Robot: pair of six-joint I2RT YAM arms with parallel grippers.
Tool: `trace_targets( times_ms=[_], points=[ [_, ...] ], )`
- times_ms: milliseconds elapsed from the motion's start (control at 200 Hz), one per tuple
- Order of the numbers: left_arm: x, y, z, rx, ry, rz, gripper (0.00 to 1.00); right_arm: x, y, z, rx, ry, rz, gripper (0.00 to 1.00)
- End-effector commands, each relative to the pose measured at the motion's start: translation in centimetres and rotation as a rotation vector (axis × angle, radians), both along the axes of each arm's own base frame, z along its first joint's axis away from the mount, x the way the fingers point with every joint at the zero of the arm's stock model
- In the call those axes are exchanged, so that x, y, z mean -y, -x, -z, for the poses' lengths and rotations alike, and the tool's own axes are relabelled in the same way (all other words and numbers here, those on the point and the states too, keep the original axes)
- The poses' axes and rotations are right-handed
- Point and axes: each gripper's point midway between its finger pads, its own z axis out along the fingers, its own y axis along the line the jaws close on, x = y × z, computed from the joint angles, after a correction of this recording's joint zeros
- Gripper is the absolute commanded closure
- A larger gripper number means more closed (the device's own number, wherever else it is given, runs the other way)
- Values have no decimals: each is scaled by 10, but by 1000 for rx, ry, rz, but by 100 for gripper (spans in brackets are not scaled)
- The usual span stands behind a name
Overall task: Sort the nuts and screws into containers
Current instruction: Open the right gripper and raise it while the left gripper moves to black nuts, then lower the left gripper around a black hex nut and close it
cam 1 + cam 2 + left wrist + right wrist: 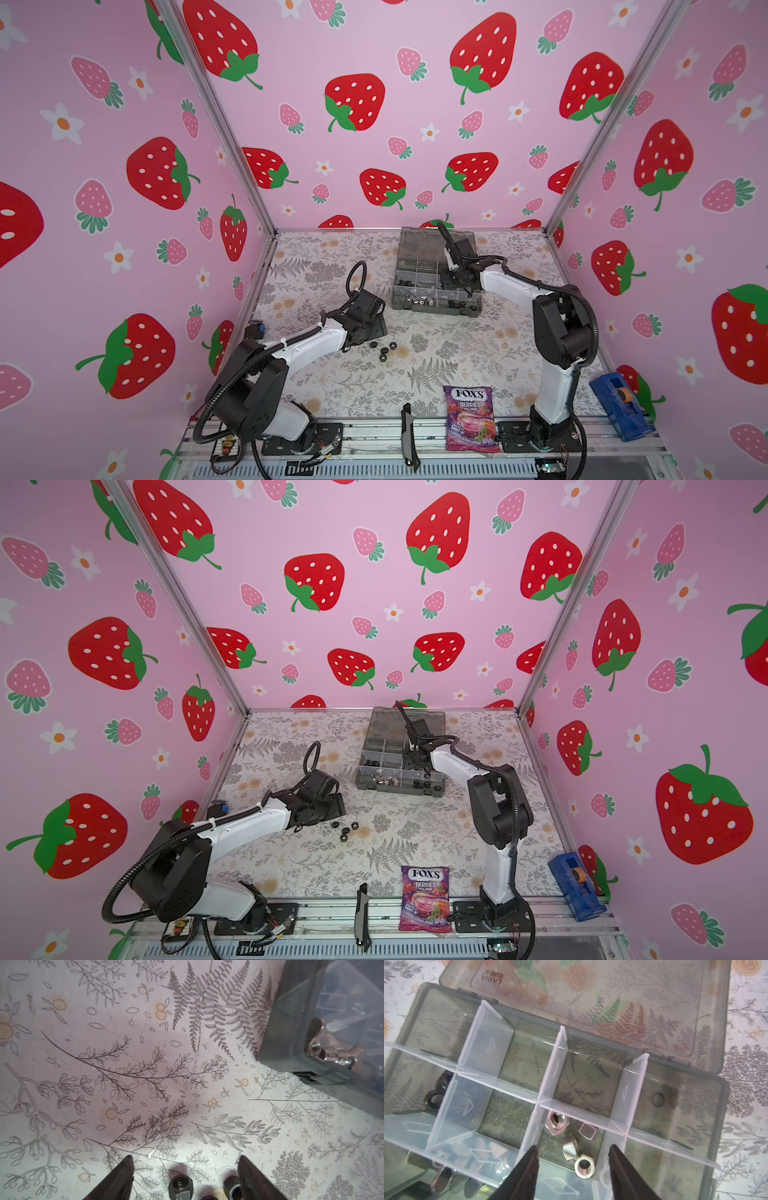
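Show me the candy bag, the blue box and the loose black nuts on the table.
candy bag (469,419): in a top view, the middle of its purple front.
blue box (623,415): in a top view, its upper face.
loose black nuts (383,351): in a top view, a nut mid-cluster.

The left white-and-black robot arm (307,345) stretches forward and low, its black parallel left gripper (185,1159) angled downward with jaws parted. The right white-and-black robot arm (505,282) stands tall, elbow bent, reaching inward; its black right gripper (573,1147) points down, jaws apart, holding nothing.
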Motion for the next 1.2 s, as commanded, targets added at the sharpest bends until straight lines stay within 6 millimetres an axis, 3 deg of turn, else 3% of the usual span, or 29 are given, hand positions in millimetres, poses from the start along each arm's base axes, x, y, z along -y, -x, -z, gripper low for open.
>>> trace_targets(
  times_ms=[0,115,170,205,395,695,920,1190],
  points=[
    [1,0,-6,-4,-36,8,27,5,3,-38,88,-60,16,37],
    [0,8,-2,-27,-88,85,30,13,16,-56,134,-105,33,24],
    [-3,12,-1,-39,-127,135,32,18,23,-66,162,-129,45,13],
    [-6,15,0,-48,-159,168,33,22,28,-71,177,-140,54,0],
    [-18,26,8,-121,-305,342,35,50,50,-98,262,-181,147,0],
    [2,26,23,-172,-338,499,36,83,64,-132,380,-209,278,0],
    [2,20,29,-179,-365,502,40,85,65,-133,390,-215,290,0],
    [0,31,29,-201,-338,476,41,84,64,-126,375,-206,290,0]
  ],
)
